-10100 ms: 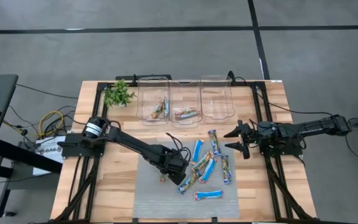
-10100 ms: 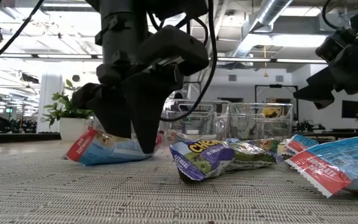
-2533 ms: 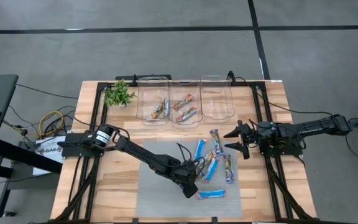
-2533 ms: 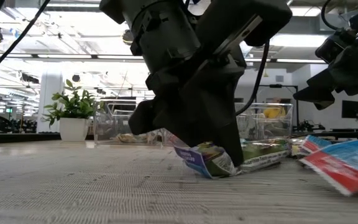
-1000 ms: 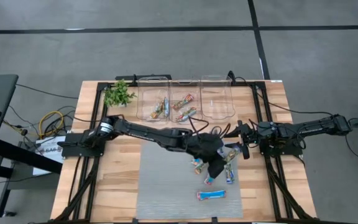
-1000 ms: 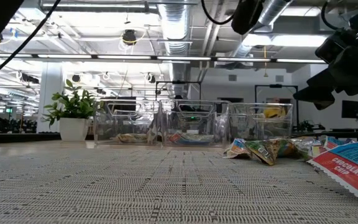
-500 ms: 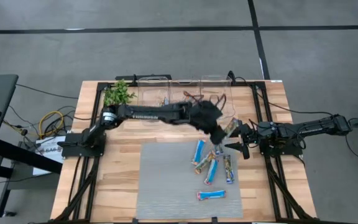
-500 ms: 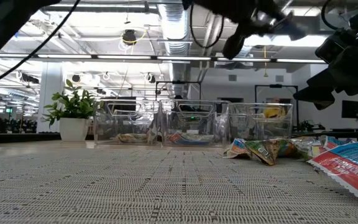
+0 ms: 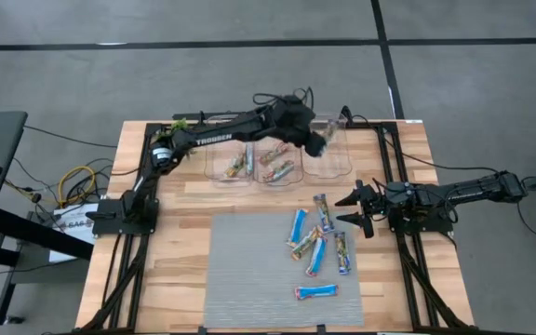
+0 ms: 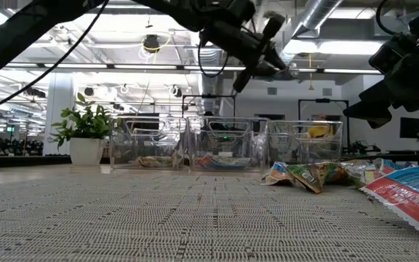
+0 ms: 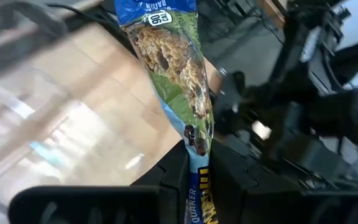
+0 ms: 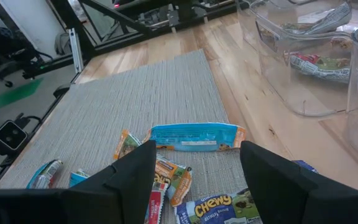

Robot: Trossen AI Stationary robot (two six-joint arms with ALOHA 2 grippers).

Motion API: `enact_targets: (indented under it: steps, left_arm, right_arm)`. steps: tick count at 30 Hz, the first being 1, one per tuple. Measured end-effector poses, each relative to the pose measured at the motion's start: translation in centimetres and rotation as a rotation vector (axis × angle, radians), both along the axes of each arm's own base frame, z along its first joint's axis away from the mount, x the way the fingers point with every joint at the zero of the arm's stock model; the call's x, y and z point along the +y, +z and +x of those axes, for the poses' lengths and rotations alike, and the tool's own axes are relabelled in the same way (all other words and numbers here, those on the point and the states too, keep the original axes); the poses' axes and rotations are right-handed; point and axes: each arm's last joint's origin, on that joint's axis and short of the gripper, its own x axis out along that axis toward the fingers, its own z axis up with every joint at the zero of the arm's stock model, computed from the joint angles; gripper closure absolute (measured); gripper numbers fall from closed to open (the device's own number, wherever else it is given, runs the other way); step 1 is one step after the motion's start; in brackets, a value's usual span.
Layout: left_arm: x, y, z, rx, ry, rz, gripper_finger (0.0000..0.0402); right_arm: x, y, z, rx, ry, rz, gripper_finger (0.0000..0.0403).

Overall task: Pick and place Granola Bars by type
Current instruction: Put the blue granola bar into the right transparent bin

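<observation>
My left gripper (image 9: 319, 140) is high over the far side of the table, above the right clear bin (image 9: 325, 160), and is shut on a green-and-blue Granola Bar (image 11: 173, 74). In the low view it (image 10: 259, 49) hangs well above the bins. Several more Granola Bars lie flat on the grey mat (image 9: 249, 279), among them blue ones (image 9: 297, 221) (image 9: 312, 291) and a multicoloured one (image 9: 341, 251). More bars lie in the left bin (image 9: 230, 160) and the middle bin (image 9: 277, 163). My right gripper (image 9: 354, 209) waits open at the mat's right edge. My left gripper pinches one end of the Granola Bar's wrapper (image 11: 199, 163) between its two fingers. The rest of the bar sticks out forward past the fingertips, along the fingers. The bar is lifted clear, high over the bins.
The three clear bins stand in a row along the far edge. A green plant (image 10: 86, 127) stands at the far left, partly under my left arm in the high view. Black frame rails (image 9: 394, 177) run along both sides of the table.
My left gripper has carried the Granola Bar from over the middle of the mat toward the far edge and upward, to above the right bin. The bar stays clear of the table. My right gripper has kept still.
</observation>
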Motion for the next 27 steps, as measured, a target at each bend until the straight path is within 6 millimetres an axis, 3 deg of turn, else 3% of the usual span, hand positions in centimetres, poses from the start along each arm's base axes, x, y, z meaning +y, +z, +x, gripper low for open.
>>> enact_targets:
  steps: [7,21,27]
  left_arm:
    - [1.4,0.0,-0.5,0.005,-0.017,0.091,0.0356]
    - [1.2,-3.6,-0.6,0.143,-0.098,0.411,0.0356]
    - [0.8,-3.5,-0.3,0.11,-0.115,0.452,0.0346]
  right_arm:
    - [0.0,0.0,0.0,0.0,0.0,0.0,0.0178]
    - [0.0,0.0,0.0,0.001,0.0,0.0,0.0178]
    - [0.0,0.0,0.0,0.001,0.0,0.0,0.0178]
